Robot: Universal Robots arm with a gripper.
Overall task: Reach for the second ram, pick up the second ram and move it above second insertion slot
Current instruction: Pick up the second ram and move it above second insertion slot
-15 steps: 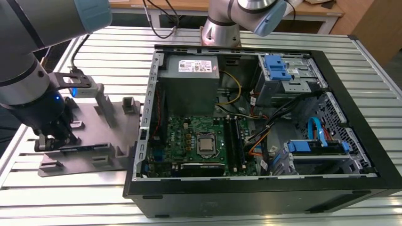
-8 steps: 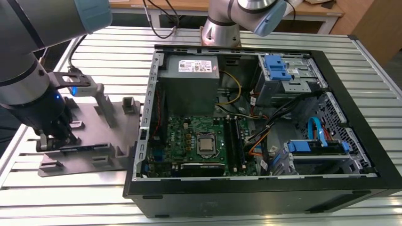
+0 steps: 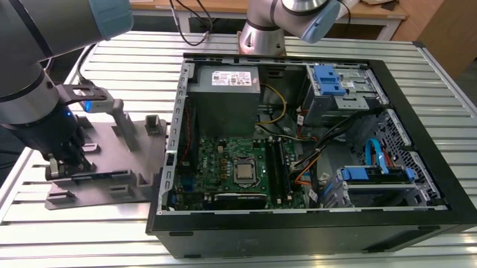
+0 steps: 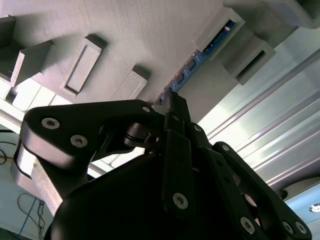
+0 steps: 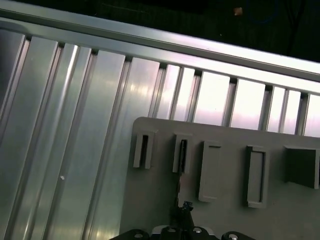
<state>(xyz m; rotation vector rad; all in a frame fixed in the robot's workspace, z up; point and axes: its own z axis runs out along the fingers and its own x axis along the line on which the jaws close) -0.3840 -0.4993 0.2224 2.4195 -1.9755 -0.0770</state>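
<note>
Silver-grey arm [image 3: 26,72], pale blue joint caps [image 3: 111,17], black gripper [image 4: 172,100], silver screws [image 4: 180,201]

Ribbed glossy alu table [image 5: 65,125], matt grey fine-ridged plastic fixture [image 4: 130,30], blue PCB second ram [image 4: 187,65], black semi-gloss tool [image 4: 172,96]

The table [image 3: 149,50] is ribbed metal. On it lie a grey fixture plate [image 3: 128,157] — at the exterior view's left — and, just beside it, an open computer case [image 3: 298,237].

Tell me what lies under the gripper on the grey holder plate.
The second ram, a blue-green board lying on the grey holder plate, runs out from beneath the gripper. Its near end is hidden.
</note>
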